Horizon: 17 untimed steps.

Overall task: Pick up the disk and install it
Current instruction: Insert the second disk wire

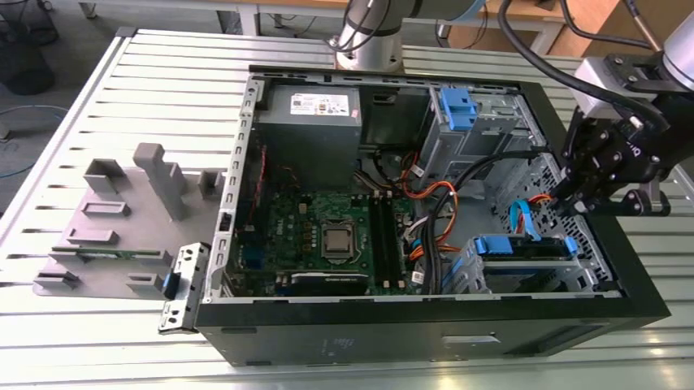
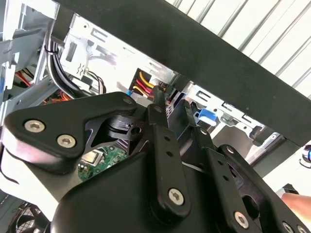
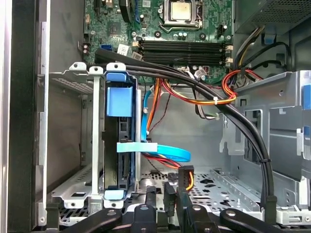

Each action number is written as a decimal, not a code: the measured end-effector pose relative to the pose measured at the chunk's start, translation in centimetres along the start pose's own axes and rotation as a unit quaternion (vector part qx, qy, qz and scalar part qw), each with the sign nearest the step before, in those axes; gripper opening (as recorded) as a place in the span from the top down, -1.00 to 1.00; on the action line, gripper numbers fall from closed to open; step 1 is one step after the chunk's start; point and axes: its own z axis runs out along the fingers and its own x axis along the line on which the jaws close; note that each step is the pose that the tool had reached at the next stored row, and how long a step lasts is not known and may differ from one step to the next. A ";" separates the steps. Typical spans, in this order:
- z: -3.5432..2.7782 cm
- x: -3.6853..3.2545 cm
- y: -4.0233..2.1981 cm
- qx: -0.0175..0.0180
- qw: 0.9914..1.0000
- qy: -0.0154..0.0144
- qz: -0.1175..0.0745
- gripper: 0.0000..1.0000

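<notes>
Inside the computer case [image 1: 434, 345], your gripper [image 3: 170, 191] is at a black cable connector [image 3: 186, 175] beside the caged disk [image 3: 119, 145]

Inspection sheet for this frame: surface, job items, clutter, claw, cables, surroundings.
Surface: slatted metal table, open computer case lying on it.
Job's things: disk with blue rails sits in the lower drive cage.
Clutter: grey fixture plate and a loose bracket beside the case, on the exterior view's left.
Claw: claw at the case's rim on the exterior view's right; finger state unclear.
Cables: black bundle, orange-red wires, blue data cable.
Surroundings: robot base.
</notes>
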 end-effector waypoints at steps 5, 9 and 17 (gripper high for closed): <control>0.03 0.00 -0.01 0.000 1.000 0.001 0.000 0.39; 0.03 0.00 -0.01 0.000 1.000 0.001 0.000 0.39; 0.03 0.00 -0.01 0.000 1.000 0.001 0.000 0.67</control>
